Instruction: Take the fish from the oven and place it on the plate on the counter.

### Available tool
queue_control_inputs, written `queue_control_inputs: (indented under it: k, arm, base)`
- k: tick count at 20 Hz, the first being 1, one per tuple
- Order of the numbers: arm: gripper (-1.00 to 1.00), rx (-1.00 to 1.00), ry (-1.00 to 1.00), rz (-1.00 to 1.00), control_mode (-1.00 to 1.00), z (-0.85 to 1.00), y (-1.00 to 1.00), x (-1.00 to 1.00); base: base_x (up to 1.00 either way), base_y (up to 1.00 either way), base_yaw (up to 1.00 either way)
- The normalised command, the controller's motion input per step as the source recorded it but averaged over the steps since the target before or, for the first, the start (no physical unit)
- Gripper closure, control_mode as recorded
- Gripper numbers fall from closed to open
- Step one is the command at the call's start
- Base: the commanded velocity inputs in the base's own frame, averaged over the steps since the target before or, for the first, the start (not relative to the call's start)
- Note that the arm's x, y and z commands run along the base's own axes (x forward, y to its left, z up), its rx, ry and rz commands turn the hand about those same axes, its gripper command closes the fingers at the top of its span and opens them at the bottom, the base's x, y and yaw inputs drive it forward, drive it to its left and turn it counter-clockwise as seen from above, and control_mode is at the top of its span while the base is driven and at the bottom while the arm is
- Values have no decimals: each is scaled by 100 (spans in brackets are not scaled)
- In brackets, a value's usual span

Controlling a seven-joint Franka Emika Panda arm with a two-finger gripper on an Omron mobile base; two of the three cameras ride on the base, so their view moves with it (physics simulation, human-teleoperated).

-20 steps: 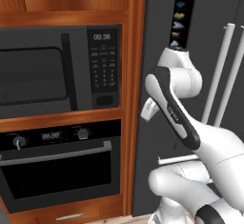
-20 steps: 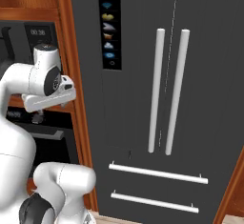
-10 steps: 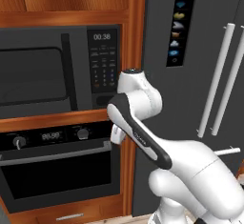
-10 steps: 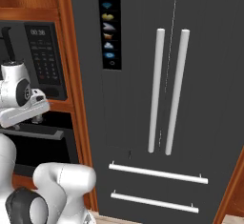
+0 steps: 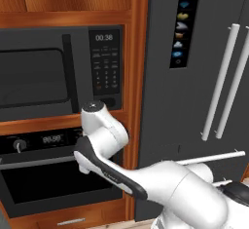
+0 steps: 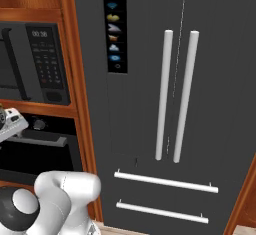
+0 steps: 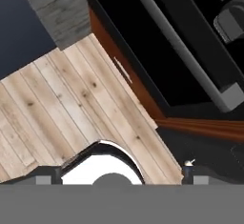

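Zero grip so far: gripper (image 7: 116, 173) jaws wide apart, empty, above floor beside closed oven (image 5: 44, 174). Fish presumably inside, unseen. Next: square hand to silver bar handle (image 7: 183, 46), hook it centrally, pull door down

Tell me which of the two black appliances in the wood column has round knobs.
The lower one, the oven: a round knob beside its display, above a silver bar handle. The microwave above has a number keypad instead.

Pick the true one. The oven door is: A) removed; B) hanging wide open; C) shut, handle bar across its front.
C: the oven door sits flush under its knobs, with the silver handle running across the closed front.
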Motion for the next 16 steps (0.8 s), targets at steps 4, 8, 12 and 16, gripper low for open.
queue_control_inputs:
  k: [4, 8, 12, 16]
  arm:
    - [-100, -1, -39, 7, -100, -60, 67, 0]
    - [-100, -12, -48, 15, -100, -17, 64, -1]
    - [-100, -15, -39, 24, -100, 0, 67, 0]
    - [-100, -10, -13, 33, -100, 0, 27, 13]
  base:
    - [0, 0, 0]
    - [0, 0, 0]
    - [0, 0, 0]
    - [0, 0, 0]
